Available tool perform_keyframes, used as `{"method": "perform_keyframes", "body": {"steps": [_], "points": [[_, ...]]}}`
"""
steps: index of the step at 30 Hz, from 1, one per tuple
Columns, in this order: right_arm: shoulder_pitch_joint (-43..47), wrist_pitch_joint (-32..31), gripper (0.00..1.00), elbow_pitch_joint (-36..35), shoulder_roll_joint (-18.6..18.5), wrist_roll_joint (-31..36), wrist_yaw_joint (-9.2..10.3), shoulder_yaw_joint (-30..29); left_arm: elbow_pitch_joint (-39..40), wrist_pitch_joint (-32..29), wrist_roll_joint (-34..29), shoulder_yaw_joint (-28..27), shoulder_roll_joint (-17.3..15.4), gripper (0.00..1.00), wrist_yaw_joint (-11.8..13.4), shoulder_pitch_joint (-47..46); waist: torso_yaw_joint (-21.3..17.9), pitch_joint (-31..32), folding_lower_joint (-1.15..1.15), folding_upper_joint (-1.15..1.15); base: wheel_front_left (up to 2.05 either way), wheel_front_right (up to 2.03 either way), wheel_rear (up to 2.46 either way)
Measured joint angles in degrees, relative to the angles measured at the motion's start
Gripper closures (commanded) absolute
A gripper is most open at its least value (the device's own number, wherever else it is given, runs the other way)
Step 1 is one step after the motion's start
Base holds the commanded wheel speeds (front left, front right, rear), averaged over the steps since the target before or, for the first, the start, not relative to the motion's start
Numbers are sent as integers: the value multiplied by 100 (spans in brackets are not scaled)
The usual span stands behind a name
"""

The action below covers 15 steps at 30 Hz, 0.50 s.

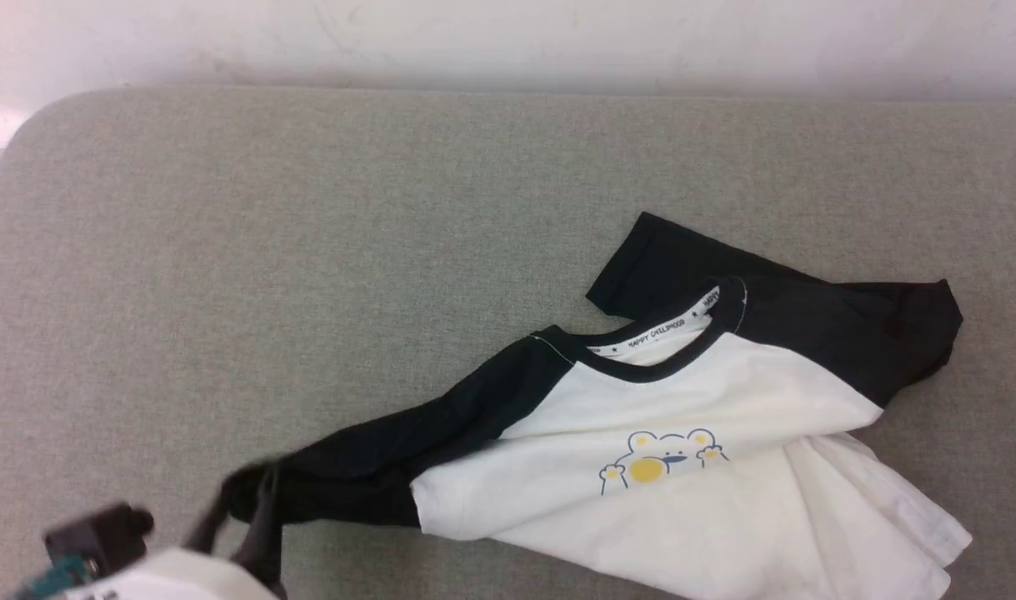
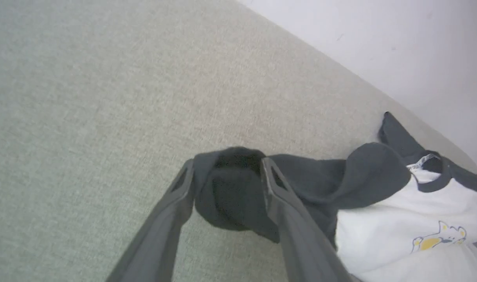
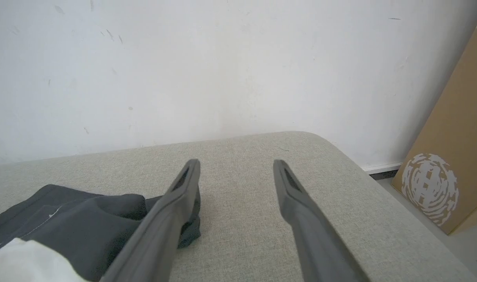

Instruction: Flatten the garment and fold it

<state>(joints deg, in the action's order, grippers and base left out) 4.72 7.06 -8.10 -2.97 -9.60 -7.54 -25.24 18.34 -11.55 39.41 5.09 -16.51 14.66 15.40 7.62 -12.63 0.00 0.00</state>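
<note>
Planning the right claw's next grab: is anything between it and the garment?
Nothing visible. The open right claw hangs over bare grey cushion, and the garment lies close beside it, black sleeve nearest.

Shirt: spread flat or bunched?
Bunched, only partly spread. The garment lies face up, but one black sleeve is bunched, the other sleeve is crumpled at the shoulder, and the white hem is creased over.

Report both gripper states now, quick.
Left gripper: open, straddling the black sleeve end of the garment.
Right gripper: open, holding nothing.
</note>
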Motion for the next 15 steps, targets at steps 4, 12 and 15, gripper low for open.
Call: {"method": "perform_keyframes", "body": {"steps": [4, 12, 15], "points": [[-4, -8, 0, -24, 0, 0, 0, 15, 647, -85, -87, 15, -186, 0, -59, -534, -8, -19, 0, 0, 0, 0, 0], [-46, -40, 0, -15, 1, -10, 0, 129, 547, -898, -580, 943, -603, 0, -522, -1758, -114, -201, 0, 0, 0, 0, 0], [-112, -27, 0, -10, 1, -18, 0, 147, 52, -1271, -816, 1428, -746, 0, -847, -2157, -183, -302, 1, 0, 0, 0, 0]]}}
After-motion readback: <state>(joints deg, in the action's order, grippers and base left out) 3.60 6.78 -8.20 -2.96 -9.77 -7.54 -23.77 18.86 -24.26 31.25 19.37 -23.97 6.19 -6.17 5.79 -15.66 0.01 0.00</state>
